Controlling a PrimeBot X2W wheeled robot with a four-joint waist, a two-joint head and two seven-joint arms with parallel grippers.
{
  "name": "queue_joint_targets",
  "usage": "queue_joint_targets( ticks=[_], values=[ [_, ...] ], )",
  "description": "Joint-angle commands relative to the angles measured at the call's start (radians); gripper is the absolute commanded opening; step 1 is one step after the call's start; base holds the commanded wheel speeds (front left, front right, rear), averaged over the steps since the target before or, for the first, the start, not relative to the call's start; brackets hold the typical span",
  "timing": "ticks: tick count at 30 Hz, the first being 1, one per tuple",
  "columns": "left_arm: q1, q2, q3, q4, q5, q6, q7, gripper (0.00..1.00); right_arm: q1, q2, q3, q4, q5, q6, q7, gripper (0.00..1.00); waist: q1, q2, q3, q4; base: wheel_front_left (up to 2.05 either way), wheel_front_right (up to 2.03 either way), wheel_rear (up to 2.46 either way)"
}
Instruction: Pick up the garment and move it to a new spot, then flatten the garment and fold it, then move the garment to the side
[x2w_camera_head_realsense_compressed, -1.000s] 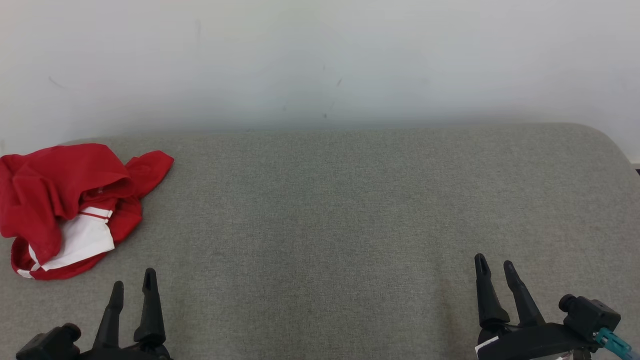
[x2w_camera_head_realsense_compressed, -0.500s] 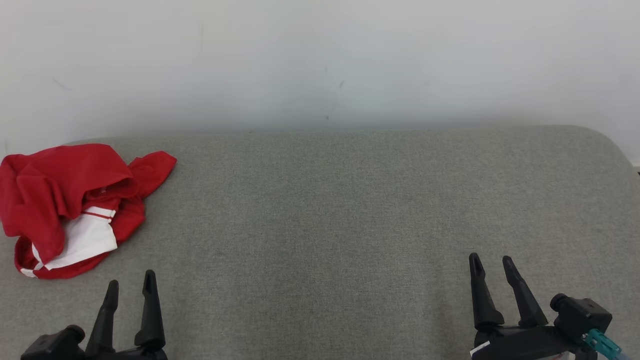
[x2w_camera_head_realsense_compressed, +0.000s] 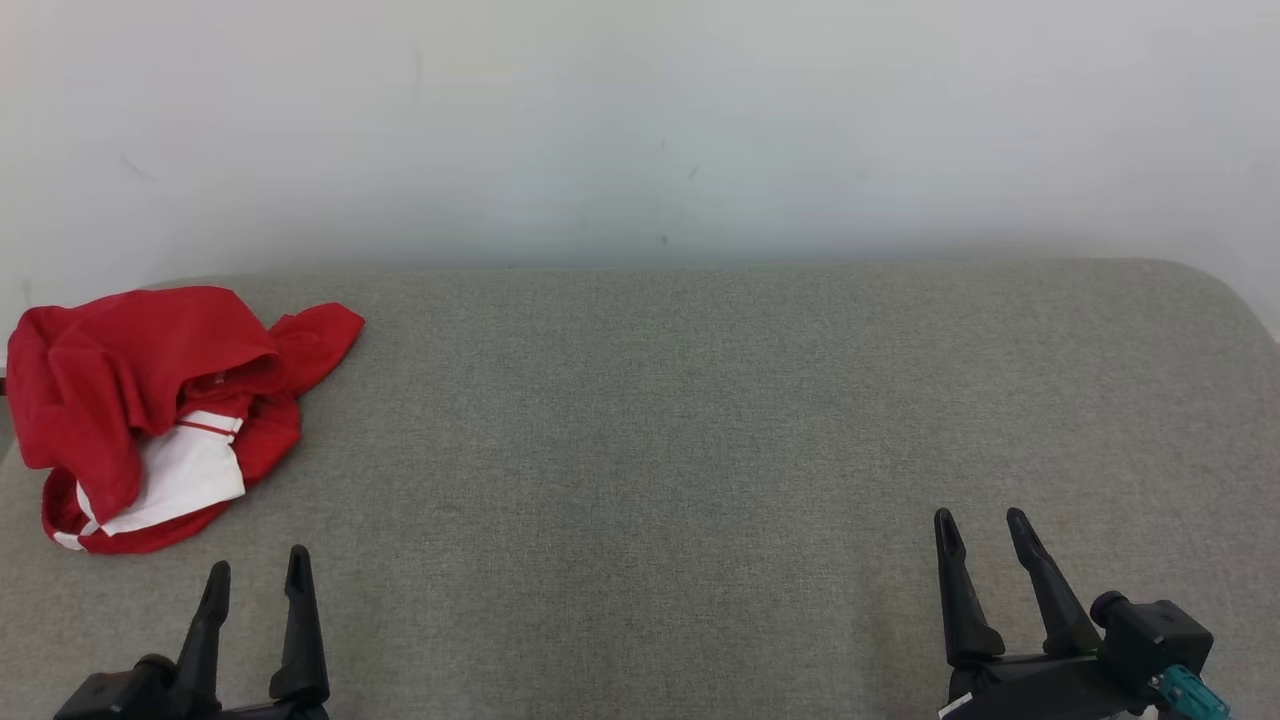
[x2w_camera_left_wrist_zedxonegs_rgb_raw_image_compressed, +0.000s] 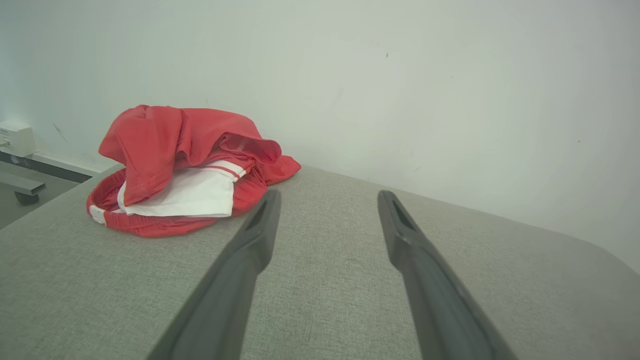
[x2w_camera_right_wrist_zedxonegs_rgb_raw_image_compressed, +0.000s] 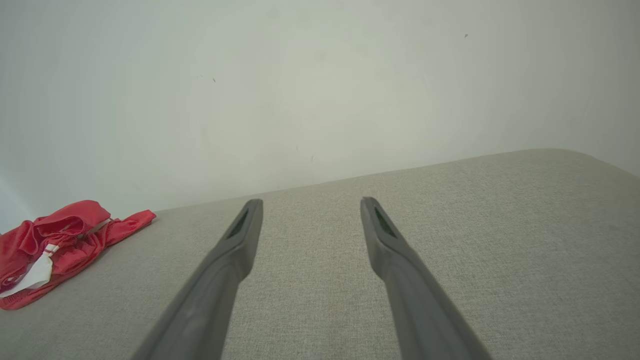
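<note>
A crumpled red garment (x2w_camera_head_realsense_compressed: 150, 400) with a white panel lies bunched at the far left of the grey fabric surface (x2w_camera_head_realsense_compressed: 700, 420). The left wrist view has the garment (x2w_camera_left_wrist_zedxonegs_rgb_raw_image_compressed: 185, 170) ahead and to the left of the fingers; in the right wrist view the garment (x2w_camera_right_wrist_zedxonegs_rgb_raw_image_compressed: 55, 245) is far off to the left. My left gripper (x2w_camera_head_realsense_compressed: 256, 572) hangs open just in front of the garment, apart from it, nothing between its fingers. At the lower right my right gripper (x2w_camera_head_realsense_compressed: 978, 532) is open and empty, far from the cloth.
A pale wall (x2w_camera_head_realsense_compressed: 640, 120) rises directly behind the grey surface. The surface rounds off at its right corner (x2w_camera_head_realsense_compressed: 1220, 290) and drops away at its left edge beside the garment. A small white box (x2w_camera_left_wrist_zedxonegs_rgb_raw_image_compressed: 15, 137) sits on a ledge beyond the left edge.
The whole head picture has shifted slightly right and down, so the camera moved. Both grippers sit about as high in the view as before. The garment lies as before.
</note>
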Motion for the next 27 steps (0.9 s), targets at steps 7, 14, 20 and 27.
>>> queue_joint_targets(
  ticks=[7, 14, 20, 27],
  values=[
    [0.010, 0.011, -0.001, 0.005, 0.051, -0.017, -0.024, 1.00, 0.013, -0.004, 0.002, -0.018, -0.060, -0.002, -0.008, 1.00, 0.0001, 0.0000, -0.005, 0.005, 0.00, 0.00, 0.00],
    [0.010, 0.011, -0.003, 0.007, 0.065, -0.023, -0.038, 1.00, 0.017, -0.004, -0.003, -0.022, -0.047, -0.002, -0.011, 1.00, 0.0001, 0.0000, -0.008, 0.008, 0.00, 0.00, 0.00],
    [0.009, 0.016, -0.017, 0.012, 0.087, -0.029, -0.038, 1.00, 0.021, -0.004, -0.006, -0.019, -0.059, -0.002, -0.014, 1.00, 0.0001, 0.0000, -0.012, 0.011, 0.00, 0.00, 0.00],
    [0.008, 0.018, -0.030, 0.009, 0.082, -0.038, -0.015, 1.00, 0.027, -0.004, -0.006, -0.017, -0.064, -0.002, -0.016, 1.00, 0.0001, 0.0000, -0.021, 0.015, 0.00, 0.00, 0.00]
  ],
)
